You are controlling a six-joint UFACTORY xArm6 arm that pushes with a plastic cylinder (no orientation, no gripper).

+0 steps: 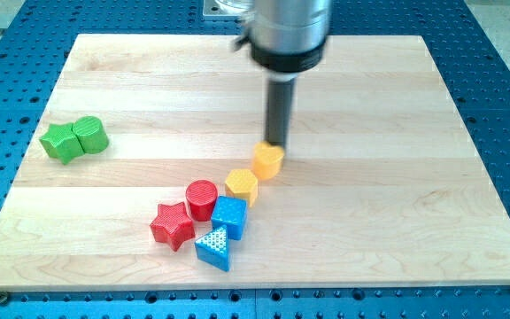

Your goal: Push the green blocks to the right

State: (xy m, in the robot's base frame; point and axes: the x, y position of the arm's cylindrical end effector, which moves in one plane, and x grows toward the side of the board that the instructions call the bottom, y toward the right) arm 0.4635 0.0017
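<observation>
Two green blocks lie touching at the view's left edge of the wooden board [370,106]: a green star [59,142] and a green cylinder [89,134] just to its right. My tip [276,143] stands near the board's middle, right behind a yellow heart block [268,160], touching or almost touching it. The tip is far to the right of the green blocks.
A yellow hexagon [241,185] lies below-left of the yellow heart. A red cylinder [201,198], red star [173,224], blue cube [229,217] and blue triangle [214,246] cluster near the bottom centre. A blue perforated table [503,97] surrounds the board.
</observation>
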